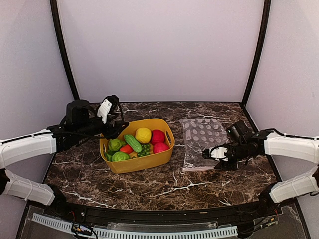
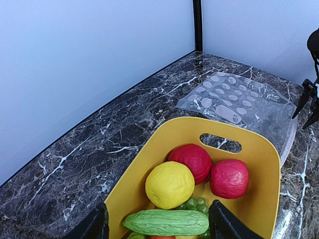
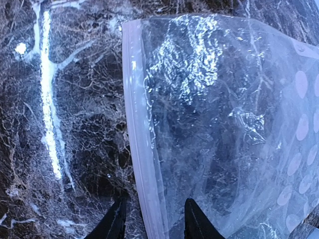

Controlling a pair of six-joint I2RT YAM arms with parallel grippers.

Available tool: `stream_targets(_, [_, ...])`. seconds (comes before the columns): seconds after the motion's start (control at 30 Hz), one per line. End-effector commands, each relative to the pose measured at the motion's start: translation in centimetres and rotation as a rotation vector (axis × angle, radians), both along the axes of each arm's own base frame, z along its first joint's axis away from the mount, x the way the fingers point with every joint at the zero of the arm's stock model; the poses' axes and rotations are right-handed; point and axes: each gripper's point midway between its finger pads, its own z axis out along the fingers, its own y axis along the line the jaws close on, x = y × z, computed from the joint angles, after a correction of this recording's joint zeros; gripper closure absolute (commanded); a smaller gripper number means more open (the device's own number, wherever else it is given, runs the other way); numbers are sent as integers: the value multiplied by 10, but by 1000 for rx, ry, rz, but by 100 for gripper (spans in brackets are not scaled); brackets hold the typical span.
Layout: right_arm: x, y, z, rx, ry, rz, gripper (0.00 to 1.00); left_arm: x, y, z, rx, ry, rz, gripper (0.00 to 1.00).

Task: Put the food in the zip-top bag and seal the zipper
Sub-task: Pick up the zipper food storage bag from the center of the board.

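our right gripper (image 3: 155,206) is open about halfway and holds nothing. its two dark fingertips stand one on each side of the zipper (image 3: 142,149), at the end of the strip nearest to us. the zipper runs straight away from the fingers, so its long way lines up with the way the gripper points. to grab it, we think the fingers only need to go down and close.

the zip-top bag (image 1: 202,142) lies flat on the table (image 1: 149,191), on the right side, just beside the yellow tub (image 1: 149,164). the right arm is much nearer to it than the left arm.

our left gripper (image 2: 158,214) is open wide and holds nothing too. it hangs over the left end of the tub. all the food (image 1: 139,143) is in the tub and none is in the bag. the cucumber (image 2: 167,222) lies below and beyond the left fingers, with its long side going across the way the gripper points.

some things are hard to see. we cannot tell if the right fingertips touch the zipper or hang just above it. we cannot tell if the mouth of the bag is open or pressed shut. in the left wrist view the bottom of the picture cuts off the lower food, and the grapes (image 2: 195,202) peek out only a little.
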Motion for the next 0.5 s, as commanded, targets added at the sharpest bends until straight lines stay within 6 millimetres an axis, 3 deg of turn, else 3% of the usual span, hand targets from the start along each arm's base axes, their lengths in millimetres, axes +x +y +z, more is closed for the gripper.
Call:
stream_targets(0.0, [10, -1, -14, -98, -80, -2, 62, -5, -2, -10, 36, 7, -23, 32])
stream_targets(0.33, [8, 7, -33, -179, -149, 28, 59, -5, -3, -10, 34, 10, -27, 32])
stream_targets(0.47, [17, 8, -33, -188, -181, 2, 61, -5, -3, -10, 33, 9, -26, 32])
